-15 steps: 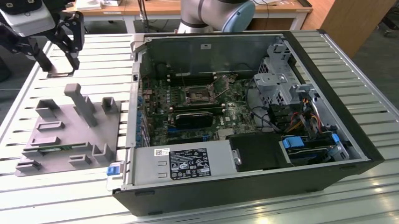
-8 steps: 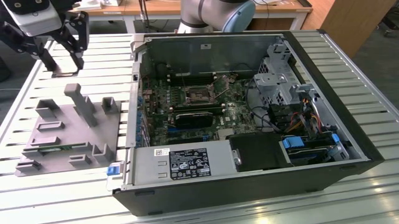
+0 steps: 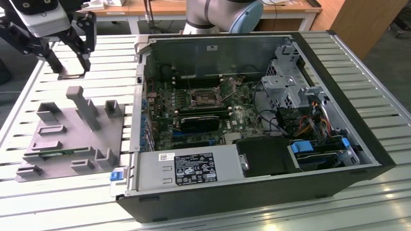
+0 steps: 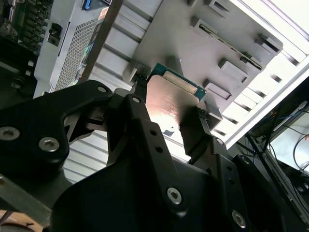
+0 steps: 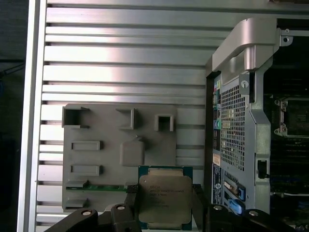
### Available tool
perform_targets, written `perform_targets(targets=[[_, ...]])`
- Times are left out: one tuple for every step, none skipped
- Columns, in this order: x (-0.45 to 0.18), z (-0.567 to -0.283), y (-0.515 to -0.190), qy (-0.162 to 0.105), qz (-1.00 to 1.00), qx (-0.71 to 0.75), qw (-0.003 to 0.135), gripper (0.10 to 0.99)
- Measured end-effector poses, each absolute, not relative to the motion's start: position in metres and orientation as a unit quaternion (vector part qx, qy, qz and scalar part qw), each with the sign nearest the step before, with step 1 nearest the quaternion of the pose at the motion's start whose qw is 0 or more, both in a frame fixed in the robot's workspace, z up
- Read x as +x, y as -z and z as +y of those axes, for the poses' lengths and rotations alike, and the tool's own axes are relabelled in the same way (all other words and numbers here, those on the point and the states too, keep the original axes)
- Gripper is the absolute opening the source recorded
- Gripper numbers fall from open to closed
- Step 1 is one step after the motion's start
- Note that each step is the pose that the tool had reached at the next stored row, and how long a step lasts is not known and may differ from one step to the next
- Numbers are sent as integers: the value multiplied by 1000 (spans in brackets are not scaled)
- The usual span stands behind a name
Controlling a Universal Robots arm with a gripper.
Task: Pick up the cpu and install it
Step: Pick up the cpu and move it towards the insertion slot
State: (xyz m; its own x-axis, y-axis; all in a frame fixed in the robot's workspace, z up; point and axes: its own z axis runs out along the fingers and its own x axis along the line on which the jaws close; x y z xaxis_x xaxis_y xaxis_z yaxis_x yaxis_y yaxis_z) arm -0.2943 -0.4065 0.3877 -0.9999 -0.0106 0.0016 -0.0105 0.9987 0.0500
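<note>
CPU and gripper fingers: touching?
Touching. In the first wrist view the fingers sit against opposite edges of the cpu, no gap on either side. The second wrist view shows the same.

Open computer case (image 3: 257, 204) beside grey fixture (image 3: 78, 138)

Place: robotics lab or workshop, with a bench set up for computer assembly.
Work surface: slatted aluminium table (image 3: 366, 67) with a ribbed profile.
Machine: grey-and-blue robot arm (image 3: 224, 17) standing behind the case; its gripper (image 4: 169, 108) clamps the cpu (image 5: 165, 199).
Workpiece: open desktop computer case (image 3: 212, 53) lying on its side, motherboard (image 3: 192, 103) exposed.
Jig: grey fixture plate (image 3: 64, 139) with raised blocks.
Surroundings: wooden desks (image 3: 292, 8) beyond the table.
</note>
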Motion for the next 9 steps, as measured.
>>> perform_targets(targets=[[-293, -406, -388, 25, -1000, 5, 1, 529], [-293, -406, -388, 25, -1000, 5, 1, 529], [-292, -406, -388, 25, -1000, 5, 1, 529], [-291, -406, -388, 25, -1000, 5, 1, 529], [-290, -406, -388, 25, -1000, 5, 1, 529], [-289, -406, -388, 25, -1000, 5, 1, 529], [-288, -406, -388, 25, -1000, 5, 1, 529], [-286, -406, -388, 25, -1000, 5, 1, 529], [-285, -406, -388, 25, -1000, 5, 1, 529]])
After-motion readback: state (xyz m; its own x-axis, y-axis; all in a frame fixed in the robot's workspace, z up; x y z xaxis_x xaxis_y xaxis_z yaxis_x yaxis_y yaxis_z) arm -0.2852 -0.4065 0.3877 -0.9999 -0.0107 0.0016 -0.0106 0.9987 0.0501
